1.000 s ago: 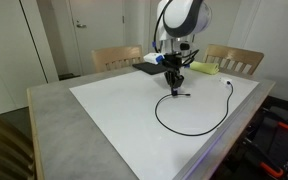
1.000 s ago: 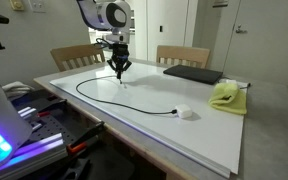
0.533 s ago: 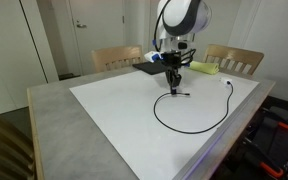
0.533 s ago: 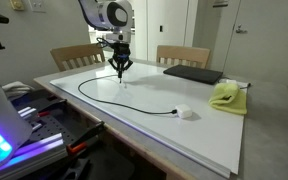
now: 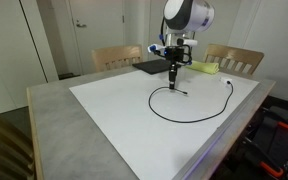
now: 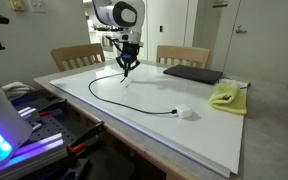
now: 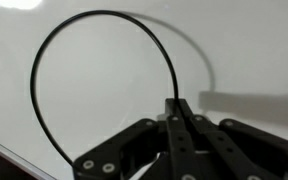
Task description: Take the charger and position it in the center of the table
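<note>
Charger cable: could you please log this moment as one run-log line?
gripper: shut on charger | charger: rest looped across white sheet | placement: not yet released

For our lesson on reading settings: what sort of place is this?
Probably an office or lab room: a robot arm over a table with wooden chairs, plain doors behind.

In an exterior view we see the pincer (image 6: 127, 71) pinched shut on one end of the thin black charger (image 6: 144, 108). The charger loops across the desk's (image 6: 275, 112) white sheet (image 6: 154, 135) to a small white block (image 6: 184, 113) near a yellow-green cloth (image 6: 226, 96).
</note>
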Available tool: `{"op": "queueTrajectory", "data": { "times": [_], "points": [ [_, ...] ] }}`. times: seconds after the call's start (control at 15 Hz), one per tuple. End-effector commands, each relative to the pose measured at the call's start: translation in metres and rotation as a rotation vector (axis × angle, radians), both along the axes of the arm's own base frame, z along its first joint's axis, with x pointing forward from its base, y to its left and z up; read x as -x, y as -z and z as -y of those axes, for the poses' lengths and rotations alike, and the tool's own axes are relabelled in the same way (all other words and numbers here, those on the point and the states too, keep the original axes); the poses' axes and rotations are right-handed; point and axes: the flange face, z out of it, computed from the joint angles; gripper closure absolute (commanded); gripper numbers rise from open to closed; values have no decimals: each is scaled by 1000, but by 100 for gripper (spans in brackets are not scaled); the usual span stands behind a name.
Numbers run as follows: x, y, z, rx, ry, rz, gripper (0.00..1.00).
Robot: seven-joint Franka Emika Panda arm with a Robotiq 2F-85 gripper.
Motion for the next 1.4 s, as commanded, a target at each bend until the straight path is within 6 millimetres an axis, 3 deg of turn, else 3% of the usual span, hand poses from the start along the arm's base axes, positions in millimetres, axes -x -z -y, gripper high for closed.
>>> {"op": "queueTrajectory", "data": {
  "times": [0.0,0.13,0.2,0.4,0.67,0.73,0.87,1.33],
  "points": [
    [-8,6,17,40,191,29,99],
    [-9,7,25,88,287,38,99],
    [-8,9,43,101,320,50,99],
    [-3,13,66,116,439,41,99],
    [1,20,67,95,528,22,99],
    [1,22,63,87,531,16,71],
    [0,22,56,71,532,12,64],
    [1,3,51,142,419,-1,16]
  ]
}}
